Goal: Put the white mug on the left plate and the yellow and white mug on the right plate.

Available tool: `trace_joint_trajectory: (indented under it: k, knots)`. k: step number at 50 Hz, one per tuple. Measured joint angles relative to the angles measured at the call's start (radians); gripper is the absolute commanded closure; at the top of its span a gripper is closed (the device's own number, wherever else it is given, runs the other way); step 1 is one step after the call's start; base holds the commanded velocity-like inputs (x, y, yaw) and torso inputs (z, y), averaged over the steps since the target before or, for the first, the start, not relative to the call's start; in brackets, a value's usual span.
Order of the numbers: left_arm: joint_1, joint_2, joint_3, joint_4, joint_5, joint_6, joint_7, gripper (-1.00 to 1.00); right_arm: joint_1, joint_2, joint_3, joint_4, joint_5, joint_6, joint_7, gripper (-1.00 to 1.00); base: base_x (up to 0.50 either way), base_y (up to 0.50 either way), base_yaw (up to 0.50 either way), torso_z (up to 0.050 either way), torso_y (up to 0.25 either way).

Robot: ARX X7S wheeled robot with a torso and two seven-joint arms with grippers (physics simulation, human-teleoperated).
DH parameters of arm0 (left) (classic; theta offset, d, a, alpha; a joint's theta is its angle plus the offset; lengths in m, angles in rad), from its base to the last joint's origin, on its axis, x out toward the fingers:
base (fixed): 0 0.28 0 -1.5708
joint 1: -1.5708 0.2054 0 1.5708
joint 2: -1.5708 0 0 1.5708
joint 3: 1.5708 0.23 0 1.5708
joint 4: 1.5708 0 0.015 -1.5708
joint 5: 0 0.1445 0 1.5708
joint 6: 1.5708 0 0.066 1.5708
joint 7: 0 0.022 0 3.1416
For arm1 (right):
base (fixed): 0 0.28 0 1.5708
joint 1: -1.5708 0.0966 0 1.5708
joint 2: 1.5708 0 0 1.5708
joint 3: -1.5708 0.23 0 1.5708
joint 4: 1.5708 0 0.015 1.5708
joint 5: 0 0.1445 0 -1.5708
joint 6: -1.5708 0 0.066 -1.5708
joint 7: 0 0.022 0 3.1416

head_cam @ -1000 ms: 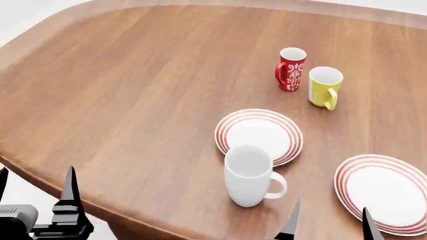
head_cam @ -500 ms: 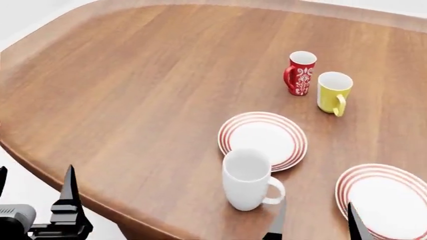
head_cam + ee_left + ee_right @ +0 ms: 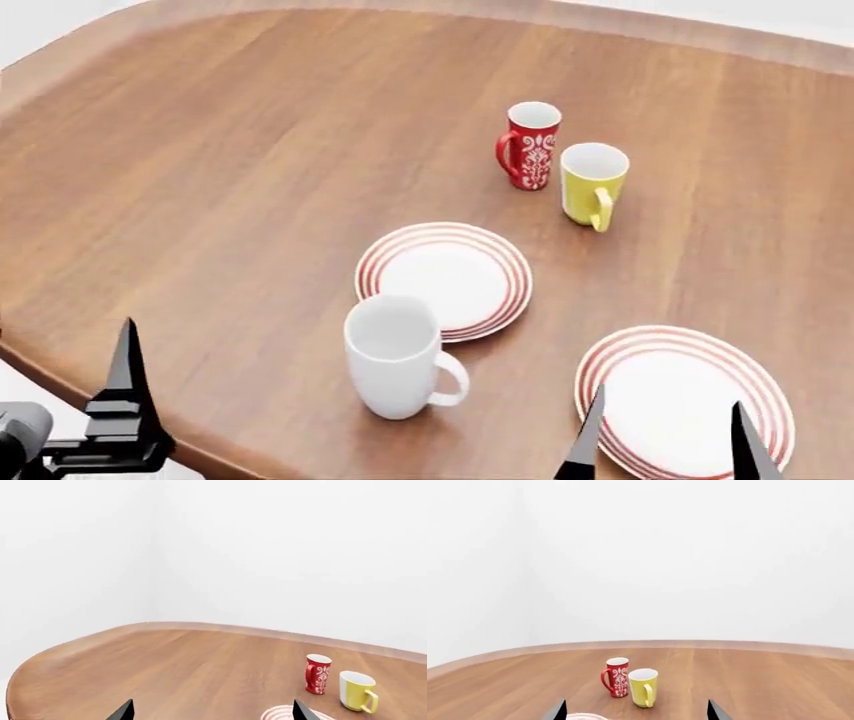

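Observation:
In the head view the white mug (image 3: pixel 394 355) stands upright on the table, handle to the right, touching the near edge of the left plate (image 3: pixel 380 262). The right plate (image 3: pixel 667 335) lies bare at the near right. The yellow and white mug (image 3: pixel 591 183) stands further back, next to a red mug (image 3: pixel 530 143). My right gripper (image 3: pixel 663 440) is open and empty, over the right plate's near edge. My left gripper (image 3: pixel 60 400) is open and empty at the table's near left edge. Both wrist views show the yellow and white mug (image 3: pixel 357 690) (image 3: pixel 643 687) far ahead of the open grippers (image 3: pixel 212 712) (image 3: pixel 636 712).
The red mug with white pattern (image 3: pixel 317 673) (image 3: pixel 616 676) stands just left of the yellow one. A plate's rim (image 3: pixel 287 714) shows low in the left wrist view. The wooden table (image 3: pixel 214 170) has a rounded near-left edge; white walls lie behind.
The head view has shifted, so mugs and plates now sit further left in it. The right gripper's fingertips now show over the right plate. No object has moved on the table.

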Motion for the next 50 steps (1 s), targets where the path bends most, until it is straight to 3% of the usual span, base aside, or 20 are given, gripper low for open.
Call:
trace_joint_trajectory:
  k: [6, 19, 28, 50]
  knots:
    - [-0.027, -0.007, -0.004, 0.006, -0.016, -0.02, -0.007, -1.0, -0.012, 0.008, 0.022, -0.014, 0.015, -0.002, 0.014, -1.0, 0.05, 0.02, 0.0, 0.0, 0.0]
    - [-0.076, -0.011, -0.02, 0.023, -0.043, -0.064, -0.043, -1.0, -0.043, 0.023, 0.05, -0.044, 0.039, -0.008, 0.034, -1.0, 0.47, 0.17, 0.0, 0.0, 0.0]
    - [-0.092, -0.02, -0.031, 0.02, -0.056, -0.056, -0.056, -1.0, -0.044, 0.028, 0.047, -0.056, 0.045, 0.005, 0.045, -1.0, 0.02, 0.01, 0.0, 0.0, 0.0]
    - [-0.104, -0.035, -0.036, 0.016, -0.078, -0.04, -0.076, -1.0, -0.04, 0.038, 0.044, -0.064, 0.063, 0.015, 0.062, -1.0, 0.46, 0.17, 0.0, 0.0, 0.0]
